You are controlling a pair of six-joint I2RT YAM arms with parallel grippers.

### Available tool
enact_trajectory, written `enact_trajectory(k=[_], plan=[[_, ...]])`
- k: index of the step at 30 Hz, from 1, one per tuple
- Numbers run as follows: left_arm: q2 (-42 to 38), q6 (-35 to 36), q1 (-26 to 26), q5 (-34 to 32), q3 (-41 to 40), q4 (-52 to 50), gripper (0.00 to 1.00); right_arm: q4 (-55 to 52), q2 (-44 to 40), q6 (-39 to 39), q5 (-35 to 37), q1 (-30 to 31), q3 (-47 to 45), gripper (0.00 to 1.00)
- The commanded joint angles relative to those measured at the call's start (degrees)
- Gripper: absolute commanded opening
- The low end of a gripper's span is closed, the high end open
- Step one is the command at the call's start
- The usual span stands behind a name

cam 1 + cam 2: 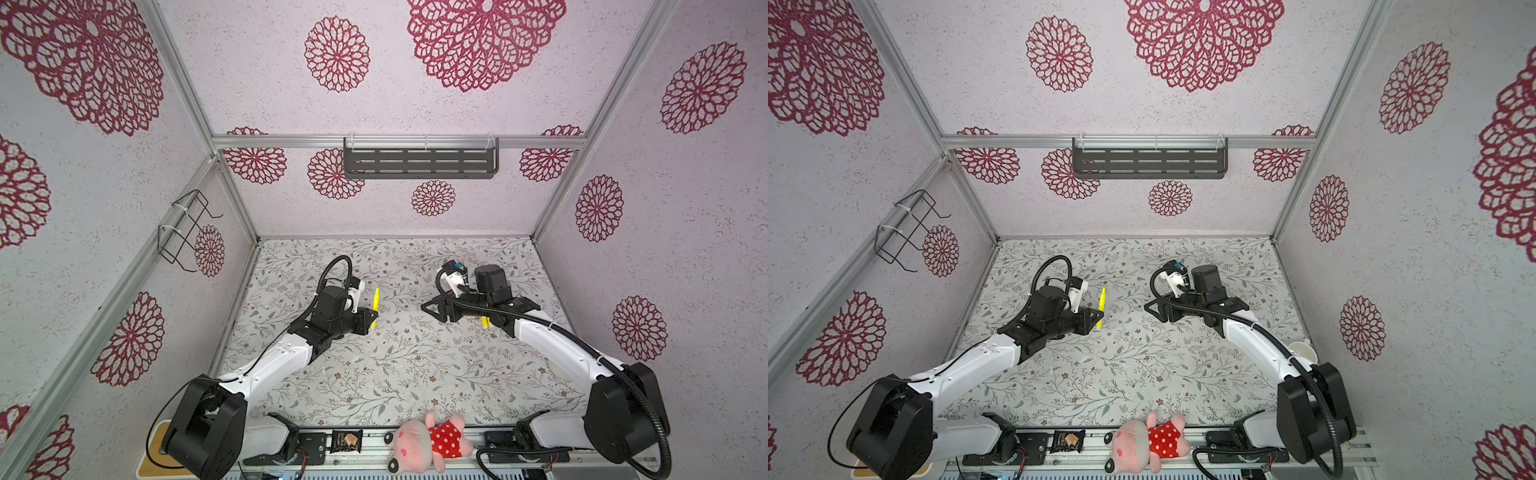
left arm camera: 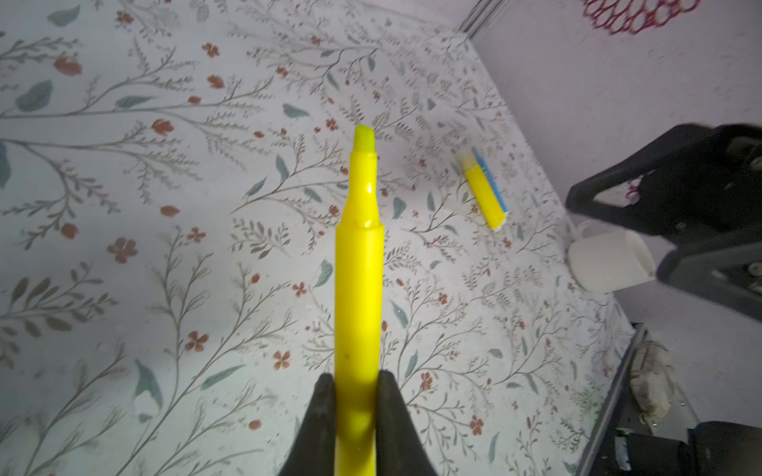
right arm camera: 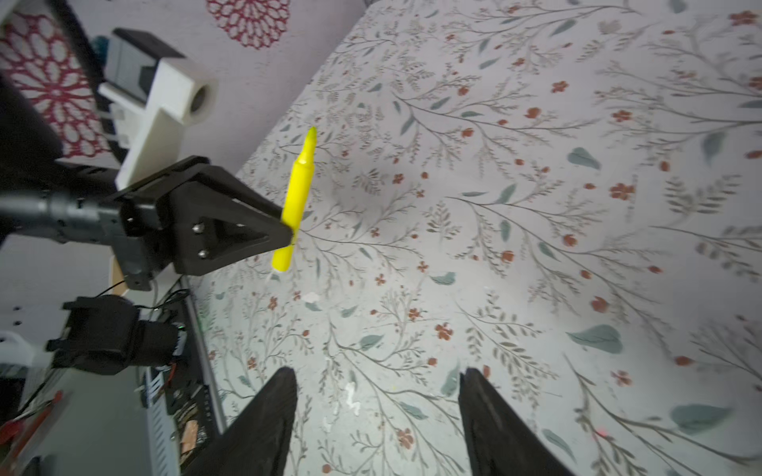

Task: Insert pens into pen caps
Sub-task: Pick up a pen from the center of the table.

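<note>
My left gripper (image 2: pixel 356 376) is shut on a bright yellow pen (image 2: pixel 358 284), gripped near its back end, with the tapered tip pointing away from the wrist. In both top views this pen (image 1: pixel 376 301) (image 1: pixel 1102 300) is held above the table's left middle. The right wrist view shows the same pen (image 3: pixel 299 193) sticking out of the left gripper (image 3: pixel 286 233). My right gripper (image 3: pixel 377 373) is open and holds nothing, hovering right of centre (image 1: pixel 424 308). Another yellow pen (image 2: pixel 485 198) lies beside a blue pen (image 2: pixel 491 181) on the table, partly hidden under my right arm (image 1: pixel 485 322). Small whitish marks lie on the cover.
A white cup (image 2: pixel 610 259) (image 1: pixel 1303 352) stands by the right wall. A pink plush toy (image 1: pixel 428 440) and a dark packet (image 1: pixel 347 440) sit on the front rail. A dark shelf (image 1: pixel 419 160) hangs on the back wall and a wire rack (image 1: pixel 187 230) on the left wall.
</note>
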State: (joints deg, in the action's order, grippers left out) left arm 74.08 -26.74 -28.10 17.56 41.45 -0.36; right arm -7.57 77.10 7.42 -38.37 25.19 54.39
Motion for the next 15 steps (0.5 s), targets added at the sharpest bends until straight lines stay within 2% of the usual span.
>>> enact_trajectory(k=[1,3,6,15], plan=[[-2.2,-0.7,-1.6,3.5,-0.4,5.6,0.0,4.5,-2.0,0.1,-6.7,1.5,0.1,0.68],[-3.4,-0.9,-2.5,3.7,-0.6,6.6,0.0,7.1,-1.9,1.6,-8.5,2.1,-0.5,0.72],[-4.6,-1.3,-3.8,3.7,-0.5,7.8,0.0,10.9,-1.4,3.8,-10.0,3.1,-0.7,0.73],[-5.5,-1.4,-7.0,2.8,0.2,8.5,0.0,17.8,1.4,8.8,-12.4,5.1,1.1,0.68]])
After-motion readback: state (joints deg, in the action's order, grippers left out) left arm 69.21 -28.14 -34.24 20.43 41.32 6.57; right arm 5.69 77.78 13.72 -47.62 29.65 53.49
